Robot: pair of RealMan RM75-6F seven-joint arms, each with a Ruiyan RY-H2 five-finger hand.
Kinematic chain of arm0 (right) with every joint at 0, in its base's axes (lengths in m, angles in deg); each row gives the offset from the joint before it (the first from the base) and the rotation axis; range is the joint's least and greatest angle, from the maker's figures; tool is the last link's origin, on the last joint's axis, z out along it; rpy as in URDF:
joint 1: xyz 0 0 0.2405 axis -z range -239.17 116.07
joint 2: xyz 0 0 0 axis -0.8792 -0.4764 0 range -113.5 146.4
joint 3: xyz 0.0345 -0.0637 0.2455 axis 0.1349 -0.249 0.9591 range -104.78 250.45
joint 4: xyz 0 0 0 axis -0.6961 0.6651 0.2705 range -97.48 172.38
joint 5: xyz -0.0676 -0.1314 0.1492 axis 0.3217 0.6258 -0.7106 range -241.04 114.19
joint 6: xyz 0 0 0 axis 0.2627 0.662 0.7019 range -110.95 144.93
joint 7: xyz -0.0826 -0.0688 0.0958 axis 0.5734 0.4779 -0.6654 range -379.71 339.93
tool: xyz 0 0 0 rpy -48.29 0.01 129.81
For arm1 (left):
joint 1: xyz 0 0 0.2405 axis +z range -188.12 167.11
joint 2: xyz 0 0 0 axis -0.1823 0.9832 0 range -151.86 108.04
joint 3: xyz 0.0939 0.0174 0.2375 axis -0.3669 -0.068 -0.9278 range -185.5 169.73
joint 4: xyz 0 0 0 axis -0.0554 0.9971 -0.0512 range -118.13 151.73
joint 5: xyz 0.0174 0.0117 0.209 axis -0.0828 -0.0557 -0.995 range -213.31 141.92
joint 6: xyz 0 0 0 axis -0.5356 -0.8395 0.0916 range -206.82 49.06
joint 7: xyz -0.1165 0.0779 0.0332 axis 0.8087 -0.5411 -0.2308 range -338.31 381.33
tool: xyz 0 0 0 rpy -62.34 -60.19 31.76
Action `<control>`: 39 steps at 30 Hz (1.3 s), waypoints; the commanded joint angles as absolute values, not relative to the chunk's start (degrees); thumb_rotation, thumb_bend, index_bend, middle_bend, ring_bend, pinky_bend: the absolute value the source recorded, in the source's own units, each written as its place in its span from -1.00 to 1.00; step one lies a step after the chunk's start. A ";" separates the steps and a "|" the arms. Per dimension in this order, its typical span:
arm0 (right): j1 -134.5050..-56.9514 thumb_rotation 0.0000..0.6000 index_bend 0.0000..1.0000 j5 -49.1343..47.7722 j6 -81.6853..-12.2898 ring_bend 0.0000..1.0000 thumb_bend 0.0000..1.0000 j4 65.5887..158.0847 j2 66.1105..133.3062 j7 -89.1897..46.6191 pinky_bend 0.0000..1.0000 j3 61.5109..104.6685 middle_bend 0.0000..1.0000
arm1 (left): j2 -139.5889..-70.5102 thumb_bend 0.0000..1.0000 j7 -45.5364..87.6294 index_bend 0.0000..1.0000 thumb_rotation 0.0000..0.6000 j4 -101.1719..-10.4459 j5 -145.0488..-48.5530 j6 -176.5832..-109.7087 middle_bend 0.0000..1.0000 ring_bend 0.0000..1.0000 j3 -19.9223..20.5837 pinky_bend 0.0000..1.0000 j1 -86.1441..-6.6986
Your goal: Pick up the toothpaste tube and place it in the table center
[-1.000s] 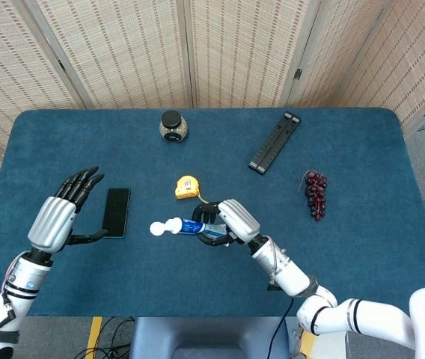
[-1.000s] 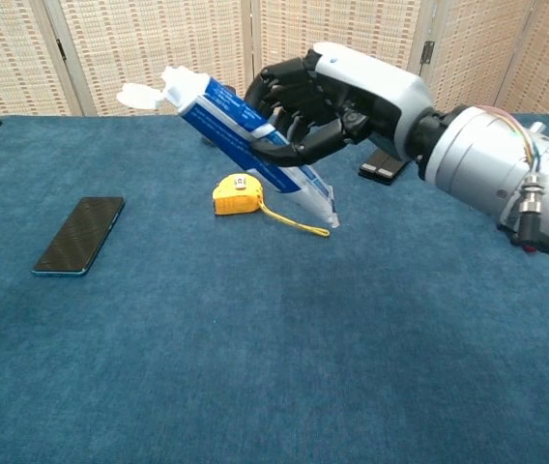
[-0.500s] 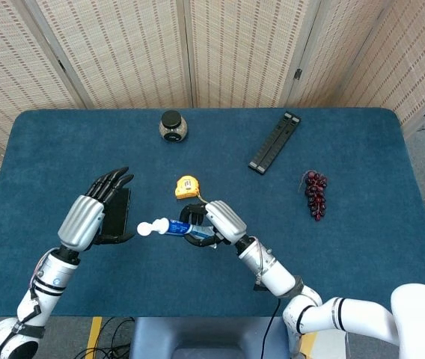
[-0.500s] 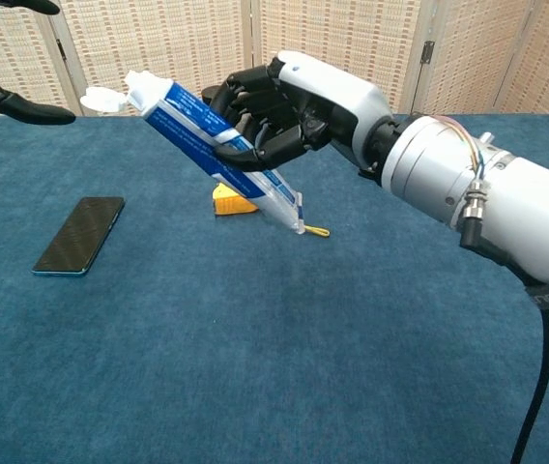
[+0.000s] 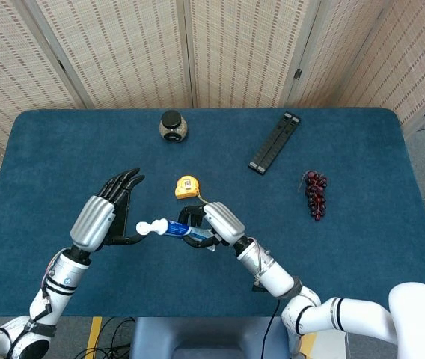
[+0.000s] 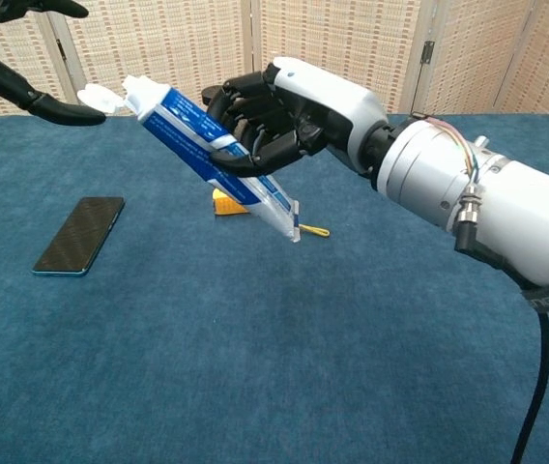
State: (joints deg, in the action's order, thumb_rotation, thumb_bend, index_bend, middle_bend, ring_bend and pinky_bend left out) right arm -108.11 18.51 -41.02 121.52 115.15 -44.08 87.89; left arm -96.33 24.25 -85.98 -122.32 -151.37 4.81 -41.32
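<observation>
Woven screens (image 5: 220, 45) closed off the back of the scene, and a blue cloth table (image 5: 347, 239) filled most of the head view. At the centre of that view my right hand (image 5: 216, 222) gripped the toothpaste tube (image 5: 173, 228), fingers wrapped around its middle. In the chest view the tube (image 6: 212, 155) was clear of the cloth and tilted, its white cap (image 6: 94, 95) toward the upper left of the frame and its flat crimped end pointing down toward the middle. My left hand (image 5: 108, 217) stood left of centre with fingers spread and holding nothing; in the chest view one of its dark fingers (image 6: 57, 111) lay just beside the cap, and I could not tell whether they touched. A yellow tape measure (image 5: 186, 186) lay just above the right hand. A black phone (image 6: 79, 235) lay flat at the left of the chest view. A round jar (image 5: 172, 126) sat at upper centre, a long black bar (image 5: 274, 141) at upper right, and a bunch of grapes (image 5: 316, 194) at right.
</observation>
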 commanded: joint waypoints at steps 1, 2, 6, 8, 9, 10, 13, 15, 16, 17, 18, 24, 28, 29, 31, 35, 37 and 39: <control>-108.23 1.00 0.40 18.40 -40.78 0.09 0.29 121.64 115.11 -43.47 0.05 87.63 0.33 | -96.48 -0.96 24.41 -1.00 1.00 -85.83 -122.14 -151.42 -0.91 -0.91 4.80 -0.73 -41.44; -108.32 1.00 0.40 18.25 -40.53 0.09 0.30 121.69 115.07 -43.08 0.05 87.51 0.33 | -96.49 -0.96 24.49 -1.00 1.00 -85.82 -122.06 -151.46 -0.91 -0.91 4.79 -0.73 -41.48; -108.55 1.00 0.41 17.70 -39.76 0.09 0.30 121.78 114.92 -42.27 0.05 87.22 0.33 | -95.99 -0.96 24.39 -1.00 1.00 -86.03 -121.86 -151.51 -0.91 -0.91 4.85 -0.73 -41.61; -108.64 1.00 0.41 17.55 -39.46 0.10 0.30 121.88 114.80 -42.10 0.05 87.07 0.34 | -95.67 -0.96 24.31 -1.00 1.00 -86.22 -121.73 -151.60 -0.91 -0.91 4.91 -0.73 -41.65; -108.69 1.00 0.41 17.53 -39.33 0.10 0.30 121.93 114.74 -41.98 0.05 86.99 0.34 | -95.56 -0.96 24.27 -1.00 1.00 -86.31 -121.70 -151.59 -0.91 -0.91 4.90 -0.73 -41.67; -108.74 1.00 0.41 17.50 -39.24 0.10 0.30 121.97 114.71 -41.82 0.05 86.94 0.34 | -95.44 -0.96 24.24 -1.00 1.00 -86.41 -121.66 -151.56 -0.91 -0.91 4.89 -0.73 -41.70; -108.86 1.00 0.41 17.36 -39.13 0.10 0.30 122.28 114.80 -41.55 0.05 86.87 0.34 | -95.23 -0.96 24.10 -1.00 1.00 -86.97 -121.58 -151.58 -0.91 -0.91 4.92 -0.73 -41.87; -108.96 1.00 0.41 17.38 -39.15 0.10 0.30 122.40 114.89 -41.29 0.05 86.87 0.34 | -95.21 -0.96 23.99 -1.00 1.00 -87.30 -121.61 -151.54 -0.91 -0.91 4.95 -0.73 -42.03; -108.90 1.00 0.41 17.41 -39.39 0.10 0.30 122.51 114.93 -41.28 0.05 86.90 0.34 | -95.13 -0.96 23.86 -1.00 1.00 -87.47 -121.59 -151.60 -0.91 -0.91 5.05 -0.73 -42.12; -108.76 1.00 0.41 17.40 -39.66 0.10 0.30 122.62 114.93 -41.46 0.05 86.93 0.34 | -95.02 -0.96 23.83 -1.00 1.00 -87.62 -121.55 -151.72 -0.91 -0.91 5.16 -0.73 -42.14; -108.56 1.00 0.41 17.38 -39.98 0.10 0.30 122.71 114.86 -41.76 0.05 86.96 0.34 | -94.90 -0.96 23.85 -1.00 1.00 -87.74 -121.37 -151.93 -0.91 -0.91 5.33 -0.73 -42.09; -107.34 1.00 0.41 16.75 -40.74 0.10 0.30 122.45 114.20 -44.81 0.06 86.88 0.34 | -92.89 -0.96 29.29 -1.00 1.00 -89.96 -117.69 -150.37 -0.92 -0.91 5.91 -0.73 -41.62; -107.57 1.00 0.41 17.30 -40.67 0.10 0.30 122.25 114.34 -45.66 0.06 86.87 0.34 | -91.43 -0.96 36.50 -1.00 0.93 -91.20 -116.80 -148.50 -0.92 -0.91 6.17 -0.73 -41.71; -107.70 1.00 0.41 17.46 -40.65 0.10 0.30 122.31 114.37 -45.60 0.06 86.90 0.34 | -91.42 -0.96 37.82 -1.00 0.79 -91.06 -117.02 -148.42 -0.92 -0.92 6.24 -0.73 -41.76; -107.95 1.00 0.41 17.57 -40.63 0.10 0.30 122.48 114.52 -45.32 0.06 87.07 0.34 | -91.39 -0.96 39.75 -0.99 0.23 -90.55 -117.82 -148.23 -0.92 -0.93 6.16 -0.73 -41.94; -108.67 1.00 0.41 17.28 -40.26 0.10 0.30 123.04 115.05 -44.40 0.06 87.65 0.34 | -91.86 -0.98 42.00 -0.99 -0.74 -89.55 -119.40 -148.25 -0.92 -0.94 5.98 -0.73 -42.41; -108.95 1.00 0.41 16.82 -40.03 0.10 0.30 123.19 115.40 -43.86 0.06 87.94 0.34 | -92.34 -0.99 42.38 -0.99 -0.95 -89.16 -119.72 -148.56 -0.92 -0.94 6.02 -0.73 -42.56; -109.30 1.00 0.41 16.33 -39.86 0.10 0.30 123.39 115.94 -43.24 0.06 88.31 0.34 | -92.69 -1.00 42.27 -0.99 -1.00 -89.02 -119.65 -148.47 -0.92 -0.95 6.00 -0.73 -42.80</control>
